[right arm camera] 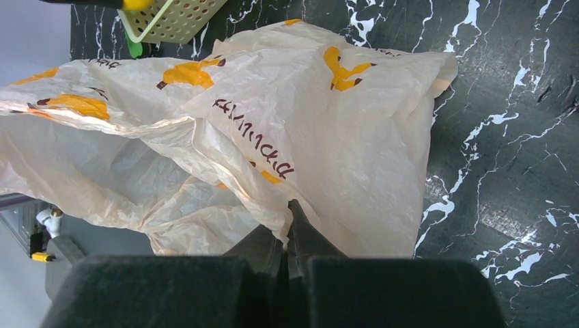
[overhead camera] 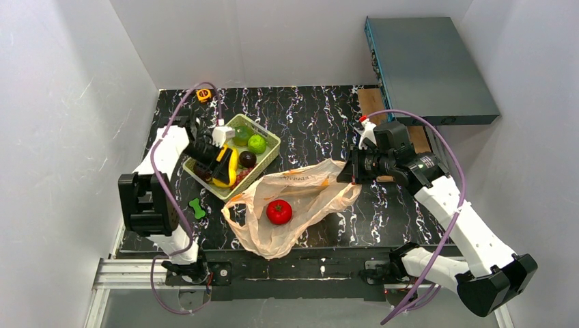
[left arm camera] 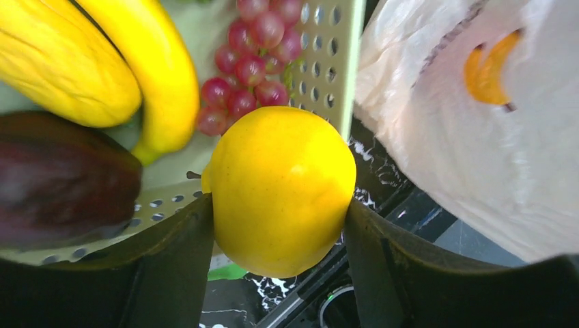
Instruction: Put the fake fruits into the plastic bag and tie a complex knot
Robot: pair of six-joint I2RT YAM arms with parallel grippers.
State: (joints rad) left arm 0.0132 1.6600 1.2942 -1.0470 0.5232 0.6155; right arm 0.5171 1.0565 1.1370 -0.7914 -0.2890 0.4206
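My left gripper (left arm camera: 280,208) is shut on a yellow pear (left arm camera: 280,171) and holds it over the near corner of the light green basket (overhead camera: 267,154). In the basket lie yellow bananas (left arm camera: 102,68), a dark red grape bunch (left arm camera: 249,61), a dark purple plum (left arm camera: 61,178) and a green lime (overhead camera: 257,143). The peach-tan plastic bag (overhead camera: 300,195) lies open in the middle, with a red tomato (overhead camera: 278,212) inside it. My right gripper (right arm camera: 290,222) is shut on the bag's upper film at its right edge and holds it up. No knot shows.
A small green bone-shaped toy (overhead camera: 197,208) lies left of the bag. A grey box (overhead camera: 430,65) stands at the back right. A small yellow tape measure (overhead camera: 204,95) lies at the back left. White walls close in both sides.
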